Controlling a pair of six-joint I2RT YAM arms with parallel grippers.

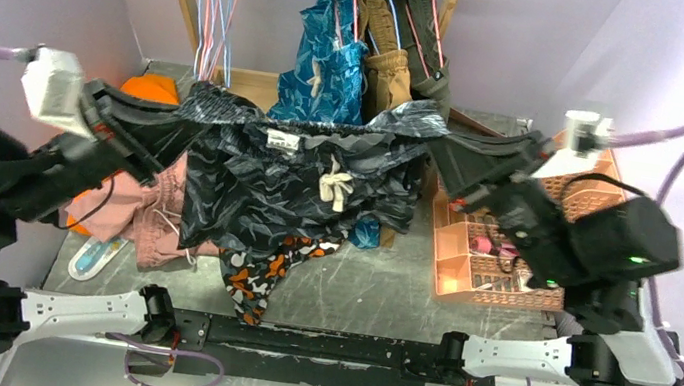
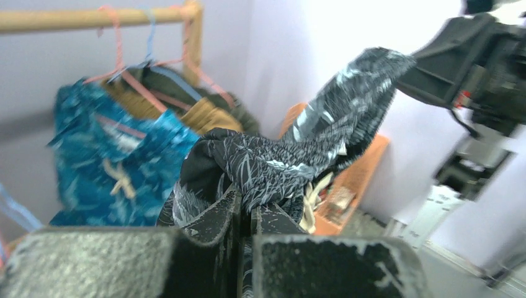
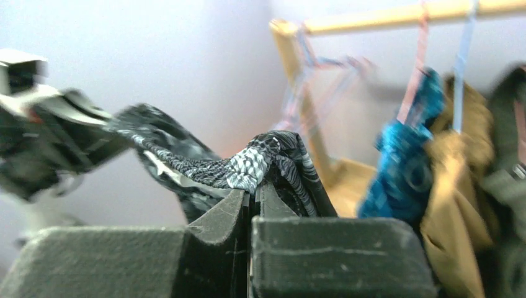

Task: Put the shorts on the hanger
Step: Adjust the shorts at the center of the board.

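The dark shorts (image 1: 269, 183) with the grey-white streaky print and cream drawstring (image 1: 334, 187) hang stretched by the waistband above the table. My left gripper (image 1: 186, 111) is shut on the waist's left end. My right gripper (image 1: 440, 146) is shut on its right end. The left wrist view shows its jaws (image 2: 251, 208) closed on bunched fabric (image 2: 279, 161). The right wrist view shows the same (image 3: 253, 195), with fabric (image 3: 267, 158) running off to the left. Thin light-blue and pink wire hangers (image 1: 215, 4) hang bare on the rack's left side, behind the shorts.
Teal-blue shorts (image 1: 328, 50), tan shorts (image 1: 390, 74) and a dark garment (image 1: 428, 54) hang on the wooden rack behind. Black-orange-white shorts (image 1: 261, 273) and a pink garment (image 1: 139, 205) lie on the table. An orange basket (image 1: 489, 264) stands at the right.
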